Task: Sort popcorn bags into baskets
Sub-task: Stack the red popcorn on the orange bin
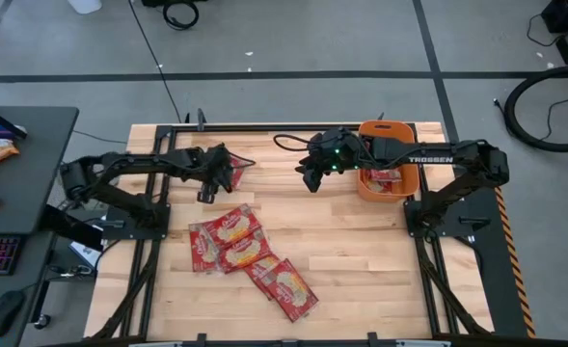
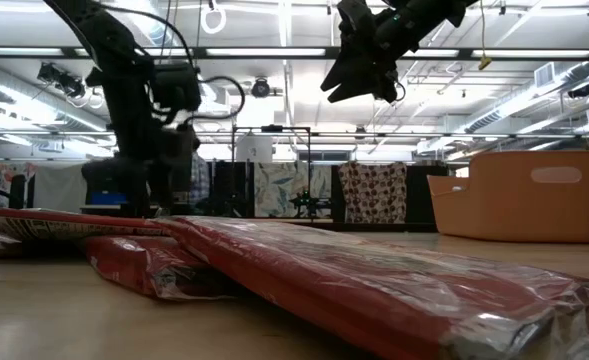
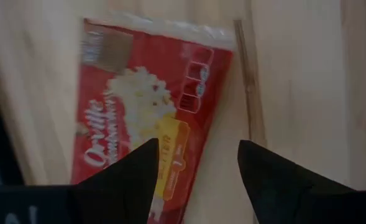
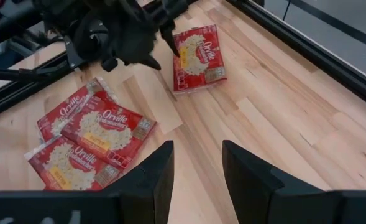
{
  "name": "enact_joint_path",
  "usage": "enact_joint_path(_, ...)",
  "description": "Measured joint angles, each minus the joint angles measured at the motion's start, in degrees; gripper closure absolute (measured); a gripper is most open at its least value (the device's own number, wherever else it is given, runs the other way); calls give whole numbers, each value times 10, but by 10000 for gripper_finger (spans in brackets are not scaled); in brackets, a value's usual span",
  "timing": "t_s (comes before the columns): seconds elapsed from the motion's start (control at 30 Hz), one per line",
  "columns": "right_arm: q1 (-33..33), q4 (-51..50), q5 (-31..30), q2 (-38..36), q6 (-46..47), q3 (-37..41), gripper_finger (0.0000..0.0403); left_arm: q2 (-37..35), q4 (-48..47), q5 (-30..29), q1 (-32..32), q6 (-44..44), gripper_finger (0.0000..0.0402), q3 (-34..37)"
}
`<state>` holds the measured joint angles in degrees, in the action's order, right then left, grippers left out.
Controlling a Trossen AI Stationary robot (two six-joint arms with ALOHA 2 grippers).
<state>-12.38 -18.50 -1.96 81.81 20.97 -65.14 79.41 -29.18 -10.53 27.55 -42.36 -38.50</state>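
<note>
The left gripper (image 3: pixel 195 171) hangs with its fingers spread apart and empty above 1 Orville popcorn bag (image 3: pixel 142 112), which lies flat and alone near the table's far edge, likely lined up for a pick. The right gripper (image 4: pixel 192 171) hovers high over the table's middle, jaws parted and holding nothing, just beside the orange basket (image 1: pixel 408 180), which already holds at least 1 bag, so it seems free for another. About 5 more bags (image 1: pixel 248 255) lie overlapping nearer the front of the wooden table (image 1: pixel 361 251).
</note>
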Motion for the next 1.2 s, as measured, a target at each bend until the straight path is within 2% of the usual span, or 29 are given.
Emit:
enact_joint_path(0.07, 0, 0, 0, 0, -1, 0, 262, 23, -4, -9, 0, -5, 178, 0)
enact_joint_path(0.3, 0, 3, 0, 0, -4, 0, 262, 85, 19, -103, -8, 11, 178, -2)
enact_joint_path(0.5, 0, 9, 3, 0, -4, 0, 262, 94, 23, -108, -8, 12, 192, -2)
enact_joint_path(0.67, 0, 21, 5, 0, -2, 0, 262, 95, 28, -108, -7, 12, 251, -1)
enact_joint_path(0.9, 0, 26, 5, 0, -14, 0, 262, 96, 26, -109, -8, 15, 381, 0)
enact_joint_path(1.07, 0, 26, 5, 0, -53, 0, 262, 80, 6, -127, -14, 59, 391, -3)
enact_joint_path(1.13, 0, 26, 5, 0, -89, 0, 262, 62, -14, -108, -15, 76, 394, -12)
enact_joint_path(1.2, 1, 27, 10, 0, -132, 0, 262, 43, -31, -56, -15, 92, 397, -25)
